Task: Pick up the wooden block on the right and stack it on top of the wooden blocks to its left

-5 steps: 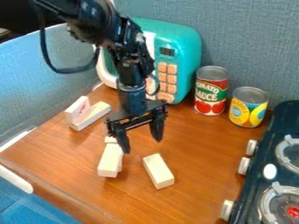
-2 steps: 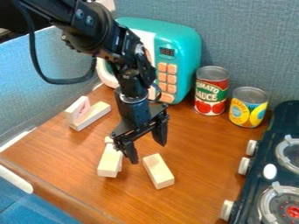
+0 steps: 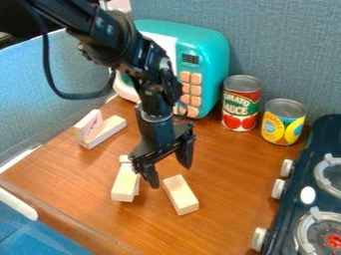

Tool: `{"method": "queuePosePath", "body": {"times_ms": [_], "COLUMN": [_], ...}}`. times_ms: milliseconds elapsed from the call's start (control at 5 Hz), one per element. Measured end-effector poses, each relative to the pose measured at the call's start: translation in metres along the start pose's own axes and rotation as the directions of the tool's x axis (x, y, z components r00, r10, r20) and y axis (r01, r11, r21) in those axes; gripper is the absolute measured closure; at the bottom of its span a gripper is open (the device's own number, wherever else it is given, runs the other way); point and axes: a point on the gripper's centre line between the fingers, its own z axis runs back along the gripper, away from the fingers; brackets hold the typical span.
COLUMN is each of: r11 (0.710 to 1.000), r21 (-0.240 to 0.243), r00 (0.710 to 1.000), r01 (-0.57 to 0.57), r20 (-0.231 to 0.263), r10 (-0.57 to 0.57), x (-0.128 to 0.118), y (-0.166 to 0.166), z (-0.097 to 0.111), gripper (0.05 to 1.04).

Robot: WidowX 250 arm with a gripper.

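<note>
Hand (image 3: 171, 175): fingers apart, empty, leaving clearance between tips.
Right block (image 3: 180, 195): just beside the hand, steady on a broad face.
Left blocks (image 3: 124, 183): grouped left of the hand.
Cans (image 3: 241, 103): far right on the surface (image 3: 223, 199), upright on flat bases.

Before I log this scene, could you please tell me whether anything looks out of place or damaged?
Nothing looks spilled or damaged; the red can and yellow can stand upright. Only the blocks look untidy: they lie at differing angles on the table, and the printed block at the left stands on edge.
</note>
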Motion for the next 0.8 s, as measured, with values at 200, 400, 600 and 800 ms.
{"method": "queuePosePath", "body": {"times_ms": [200,400,600,800], "r11": [0.999,0.997,0.996,0.997], "r21": [0.022,0.041,0.026,0.016], "r00": [0.999,0.997,0.996,0.997], "r01": [0.027,0.067,0.081,0.081], "r20": [0.024,0.031,0.035,-0.002], "r10": [-0.028,-0.069,-0.082,-0.081], "x": [0.006,-0.001,-0.002,-0.010], "y": [-0.005,-0.009,-0.012,-0.007], "z": [-0.013,-0.024,-0.025,-0.028], "gripper": [0.084,0.084,0.084,0.085]}}
